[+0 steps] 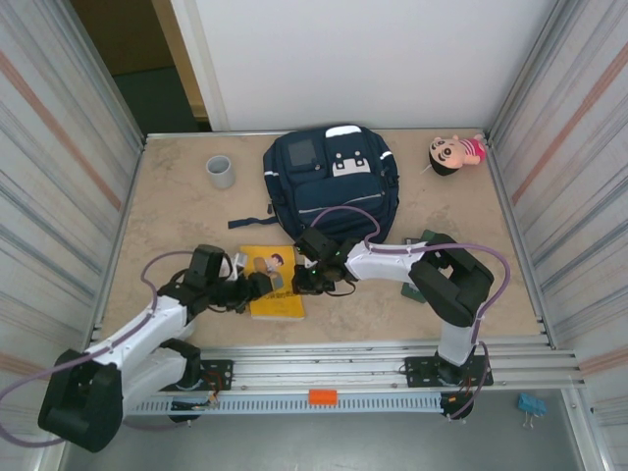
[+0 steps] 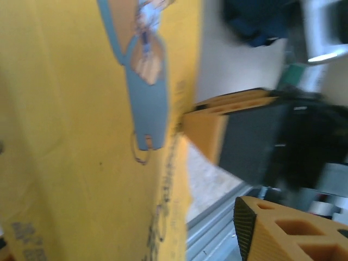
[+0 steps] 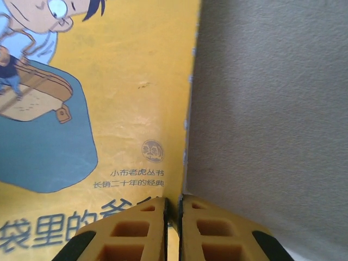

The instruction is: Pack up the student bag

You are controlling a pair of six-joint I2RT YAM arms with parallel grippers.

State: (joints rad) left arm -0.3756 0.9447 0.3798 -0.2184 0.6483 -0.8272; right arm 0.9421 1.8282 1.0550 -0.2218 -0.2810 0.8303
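Observation:
The student bag [image 1: 331, 183], navy with white patches, lies flat at the back middle of the table; a dark corner of it [image 2: 255, 22] shows in the left wrist view. A yellow picture book [image 1: 272, 281] lies in front of it. My right gripper [image 1: 299, 283] is shut on the book's right edge [image 3: 187, 136], with its fingertips [image 3: 155, 209] pinching the cover. My left gripper [image 1: 257, 286] is at the book's left side and stands open. One of its fingers [image 2: 283, 234] is apart from the yellow cover [image 2: 81, 136]; the other finger is hidden.
A grey cup [image 1: 220, 171] stands at the back left. A doll [image 1: 454, 153] lies at the back right. Small green items [image 1: 413, 291] lie by the right arm. Metal rails [image 1: 373, 358] run along the near edge, and corrugated walls close both sides.

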